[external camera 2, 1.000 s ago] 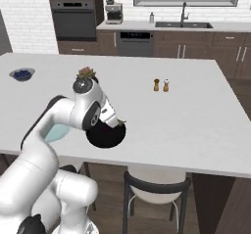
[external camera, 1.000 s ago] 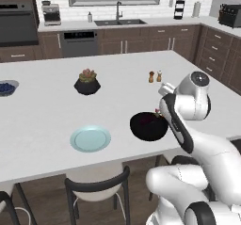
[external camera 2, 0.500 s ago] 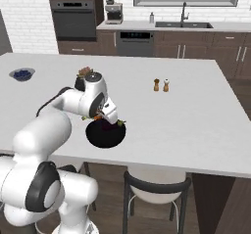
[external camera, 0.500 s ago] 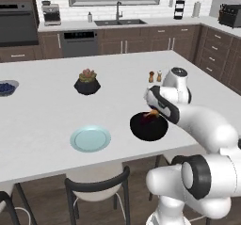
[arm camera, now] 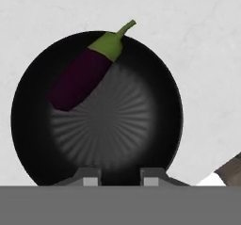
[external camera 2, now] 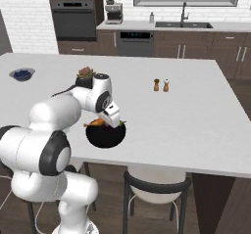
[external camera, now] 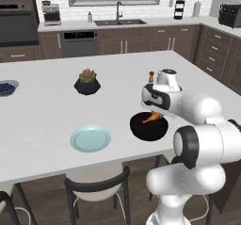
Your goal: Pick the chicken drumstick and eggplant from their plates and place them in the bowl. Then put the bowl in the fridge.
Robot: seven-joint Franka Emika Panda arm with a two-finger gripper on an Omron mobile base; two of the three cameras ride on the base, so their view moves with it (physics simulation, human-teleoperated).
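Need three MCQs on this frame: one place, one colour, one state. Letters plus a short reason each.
1. Where is the eggplant?
A. on the plate
B. in the black bowl
C. beside the plant pot

2. What colour is the plate near the island's front edge?
A. pale teal
B. red
C. black

3. How does the eggplant sit?
A. upright on its stem
B. cut in half
C. whole, lying on its side

Answers: 1 B, the hand view shows it inside the bowl's wall; 2 A, the left base view shows a pale teal disc; 3 C, it lies lengthways, green cap towards the rim.
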